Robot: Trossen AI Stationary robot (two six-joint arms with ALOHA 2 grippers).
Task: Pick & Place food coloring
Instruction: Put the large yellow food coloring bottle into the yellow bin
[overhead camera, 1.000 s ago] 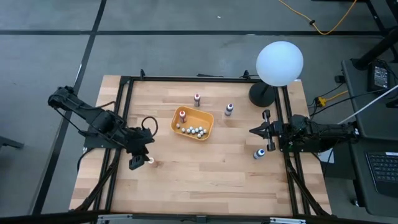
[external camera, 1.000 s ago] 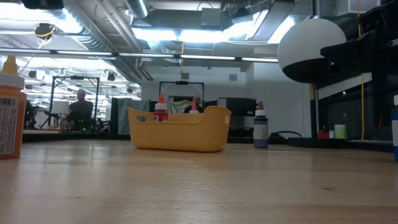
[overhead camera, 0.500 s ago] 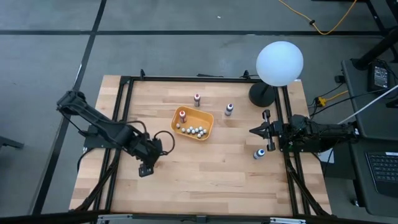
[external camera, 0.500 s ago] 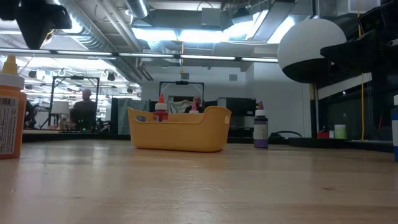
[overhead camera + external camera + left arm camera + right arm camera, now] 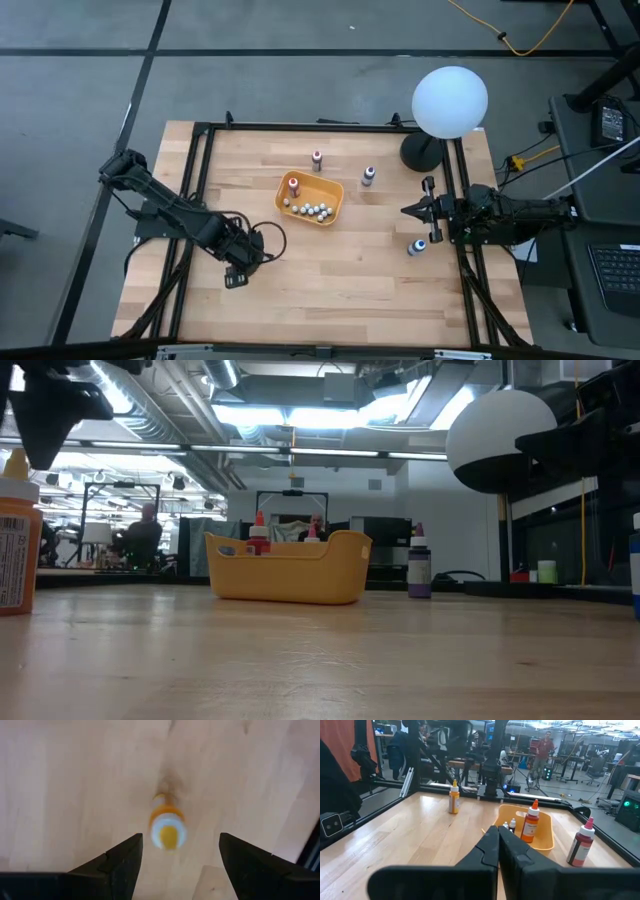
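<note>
The food coloring bottles are small droppers. An orange one (image 5: 168, 826) stands upright on the wood near the table's left side, also in the low view as orange bottle (image 5: 15, 535). My left gripper (image 5: 180, 838) hangs open straight above it, fingers pointing down on either side of its cap and clear of it. In the high view the left gripper (image 5: 236, 274) covers that bottle. One red-topped bottle (image 5: 293, 183) and several tiny ones (image 5: 310, 209) sit in the orange tray (image 5: 333, 196). My right gripper (image 5: 406, 210) waits shut at the right edge.
A maroon-topped bottle (image 5: 317, 159) and a purple one (image 5: 368, 176) stand beyond the tray, and a blue one (image 5: 418, 245) stands just by my right gripper. A white globe lamp (image 5: 450, 100) occupies the far right corner. A black frame (image 5: 200, 150) rims the table.
My left gripper has stayed over the orange bottle, and has come down, showing larger in the low view. The bottle has stayed where it was.
</note>
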